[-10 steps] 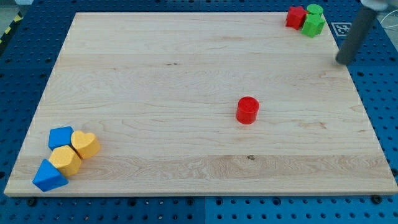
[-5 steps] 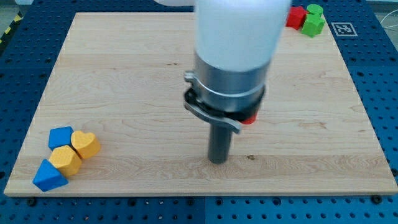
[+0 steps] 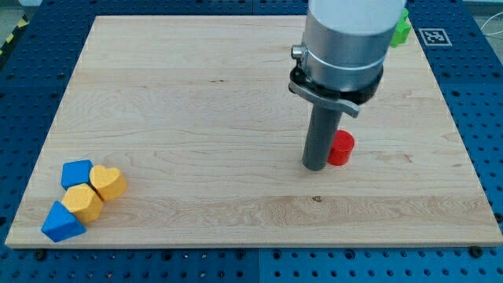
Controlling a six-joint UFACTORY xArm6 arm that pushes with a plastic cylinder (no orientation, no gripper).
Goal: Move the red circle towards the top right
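Four small blocks sit huddled nearest the view's bottom left corner of the wooden worktop (image 3: 157,94): a blue triangle-like block (image 3: 61,223), a yellow hexagon-like block (image 3: 82,202), a yellow heart (image 3: 108,181) and a blue block (image 3: 76,172), all touching or nearly so and well apart from the work. Further up, right of centre, my tip (image 3: 316,167) stands on the board just at the view's left of the red circle (image 3: 341,148), touching it or very nearly (the rod covers the circle's left edge, so contact cannot be confirmed). There is no hand on this arm, only the rod, so nothing is clasped or spread. The red circle looks like a short, stiff cylinder, light enough to slide easily on the smooth wood, and its round side would probably let it roll off the rod if pushed off-centre. Since it cannot be gripped, the place to bear on it is, I judge, its lower-left flank, opposite the top right corner, with the push line running through its middle. Farthest away, at the view's top right, a green block (image 3: 402,27) peeks out beside the arm's body; whatever else lies there is hidden.
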